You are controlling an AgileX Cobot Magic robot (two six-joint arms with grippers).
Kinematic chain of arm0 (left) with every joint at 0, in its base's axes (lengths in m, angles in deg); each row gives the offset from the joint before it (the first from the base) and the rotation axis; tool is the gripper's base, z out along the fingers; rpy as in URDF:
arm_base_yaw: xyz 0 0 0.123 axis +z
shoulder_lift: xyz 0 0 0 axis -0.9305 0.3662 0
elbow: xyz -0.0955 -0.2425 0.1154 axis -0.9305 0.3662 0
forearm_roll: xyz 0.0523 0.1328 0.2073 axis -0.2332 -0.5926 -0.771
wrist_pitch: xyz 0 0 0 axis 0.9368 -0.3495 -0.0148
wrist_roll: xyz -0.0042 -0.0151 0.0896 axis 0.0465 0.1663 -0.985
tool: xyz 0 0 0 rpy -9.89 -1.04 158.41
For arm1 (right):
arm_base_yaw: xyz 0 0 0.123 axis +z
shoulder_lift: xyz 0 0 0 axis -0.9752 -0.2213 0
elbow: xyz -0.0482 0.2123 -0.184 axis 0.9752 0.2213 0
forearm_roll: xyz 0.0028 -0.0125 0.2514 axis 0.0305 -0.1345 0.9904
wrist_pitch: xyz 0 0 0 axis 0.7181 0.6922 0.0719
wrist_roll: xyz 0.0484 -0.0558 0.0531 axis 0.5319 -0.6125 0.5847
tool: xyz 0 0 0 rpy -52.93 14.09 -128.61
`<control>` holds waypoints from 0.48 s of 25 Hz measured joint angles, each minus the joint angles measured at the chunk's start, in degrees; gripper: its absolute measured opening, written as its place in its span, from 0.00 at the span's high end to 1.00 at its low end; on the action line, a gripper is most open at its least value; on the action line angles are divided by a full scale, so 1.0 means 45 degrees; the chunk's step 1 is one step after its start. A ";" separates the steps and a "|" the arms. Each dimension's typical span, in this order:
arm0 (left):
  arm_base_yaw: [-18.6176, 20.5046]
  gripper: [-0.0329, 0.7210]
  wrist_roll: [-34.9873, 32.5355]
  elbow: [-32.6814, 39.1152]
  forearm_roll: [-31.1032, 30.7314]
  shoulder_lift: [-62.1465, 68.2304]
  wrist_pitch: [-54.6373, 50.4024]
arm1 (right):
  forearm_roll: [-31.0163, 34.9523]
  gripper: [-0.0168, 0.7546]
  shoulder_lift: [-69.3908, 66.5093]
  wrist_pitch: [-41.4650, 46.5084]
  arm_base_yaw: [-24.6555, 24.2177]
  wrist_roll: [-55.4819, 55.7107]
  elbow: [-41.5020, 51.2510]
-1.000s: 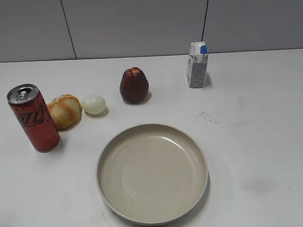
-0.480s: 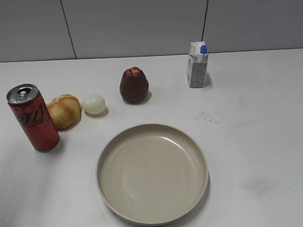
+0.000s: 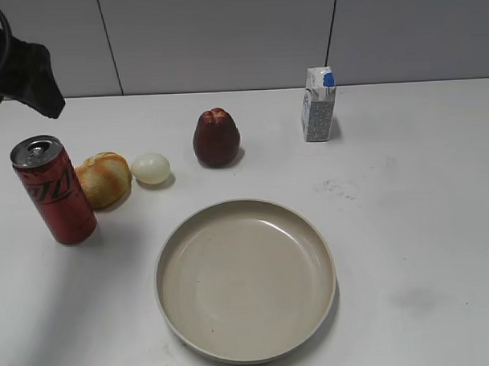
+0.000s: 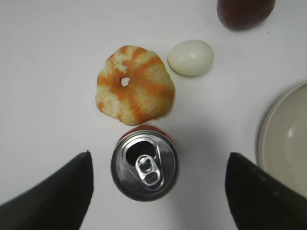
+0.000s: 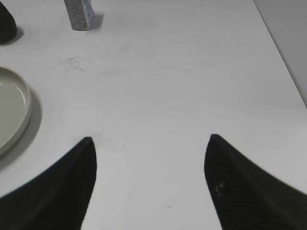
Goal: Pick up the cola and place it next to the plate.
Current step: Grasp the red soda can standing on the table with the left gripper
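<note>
The cola is a tall red can with a silver top, upright at the left of the white table. In the left wrist view I look straight down on its top. My left gripper is open, its two dark fingers on either side of the can and above it, not touching. Part of the left arm shows at the top left of the exterior view. The beige plate lies in the front middle; its rim shows in both wrist views. My right gripper is open and empty over bare table.
An orange-white bun, a pale egg and a dark red fruit stand behind the plate, the bun right beside the cola. A small white-blue carton stands at the back right. The table's right edge shows in the right wrist view.
The left arm has come into the exterior view at the top left, above the cola. The can and the other things have not moved.
</note>
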 joint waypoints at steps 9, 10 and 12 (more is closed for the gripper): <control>-0.0024 0.08 0.0016 -0.0022 -0.0261 0.1597 0.0440 | 0.0000 0.29 0.0000 0.0000 0.0000 0.0000 0.0000; -0.0024 0.08 0.0009 -0.0022 -0.0286 0.1798 0.0440 | 0.0000 0.29 0.0000 0.0000 0.0000 0.0000 0.0000; -0.0024 0.08 0.0009 -0.0022 -0.0287 0.2156 0.0405 | 0.0000 0.29 0.0000 0.0000 0.0000 0.0000 0.0000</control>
